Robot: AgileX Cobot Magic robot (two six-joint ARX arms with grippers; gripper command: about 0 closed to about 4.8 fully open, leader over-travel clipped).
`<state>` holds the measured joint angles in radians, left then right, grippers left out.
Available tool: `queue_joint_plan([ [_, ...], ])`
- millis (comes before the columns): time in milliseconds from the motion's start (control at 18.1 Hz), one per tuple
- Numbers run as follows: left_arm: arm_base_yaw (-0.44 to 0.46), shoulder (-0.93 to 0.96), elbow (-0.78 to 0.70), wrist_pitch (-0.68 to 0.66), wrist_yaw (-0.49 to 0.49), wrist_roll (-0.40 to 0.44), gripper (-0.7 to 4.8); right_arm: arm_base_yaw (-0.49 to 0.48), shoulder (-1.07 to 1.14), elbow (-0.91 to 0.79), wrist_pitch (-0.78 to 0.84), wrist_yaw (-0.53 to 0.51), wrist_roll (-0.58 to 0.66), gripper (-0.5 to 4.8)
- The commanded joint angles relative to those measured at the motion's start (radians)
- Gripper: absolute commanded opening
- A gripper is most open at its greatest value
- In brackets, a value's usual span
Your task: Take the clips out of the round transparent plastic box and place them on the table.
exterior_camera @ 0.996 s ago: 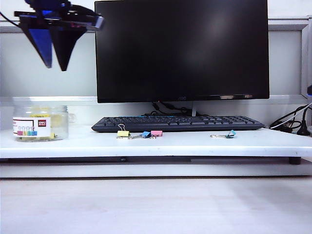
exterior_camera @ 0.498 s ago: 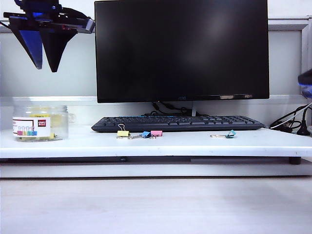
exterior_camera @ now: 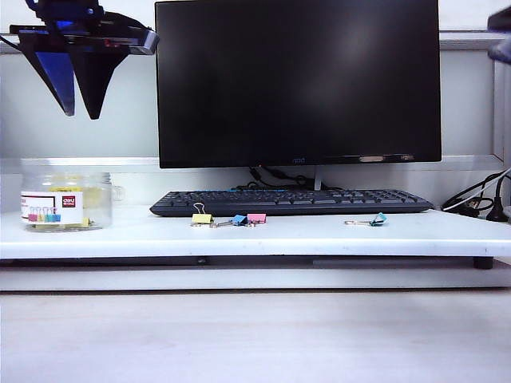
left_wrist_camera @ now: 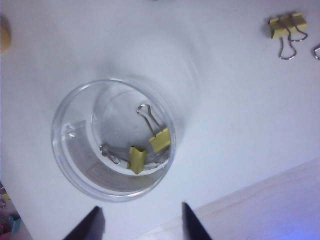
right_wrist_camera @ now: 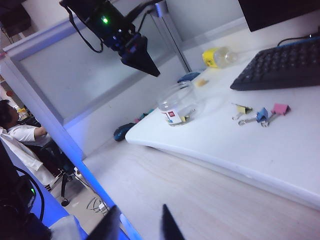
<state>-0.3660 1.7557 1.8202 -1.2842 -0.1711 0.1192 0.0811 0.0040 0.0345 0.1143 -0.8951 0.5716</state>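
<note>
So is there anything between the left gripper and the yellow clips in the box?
Nothing visible. The left gripper hangs open high above the round transparent plastic box, which has no lid on. Two clips lie on its floor, only the box wall around them.

White table (exterior_camera: 319, 236), round transparent plastic box (exterior_camera: 65, 201), keyboard (exterior_camera: 291, 201), yellow, blue, pink, teal clips (exterior_camera: 202, 218)
</note>
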Motion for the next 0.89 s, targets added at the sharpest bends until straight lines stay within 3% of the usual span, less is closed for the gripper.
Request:
queue_joint_plan([
  [55, 0.000, -0.004, -0.001, -0.011, 0.018, 0.004, 2.14, -0.001, -0.002, 0.035, 0.010, -0.006, -0.002, 1.31],
  [664, 0.001, -0.004, -0.008, -0.026, 0.061, 0.011, 2.14, 0.000, -0.002, 0.096, -0.051, 0.002, -0.050, 1.49],
  [886, 0.016, -0.003, -0.174, 0.077, 0.033, 0.039, 2.14, 0.000, -0.002, 0.097, -0.020, 0.003, -0.048, 1.49],
])
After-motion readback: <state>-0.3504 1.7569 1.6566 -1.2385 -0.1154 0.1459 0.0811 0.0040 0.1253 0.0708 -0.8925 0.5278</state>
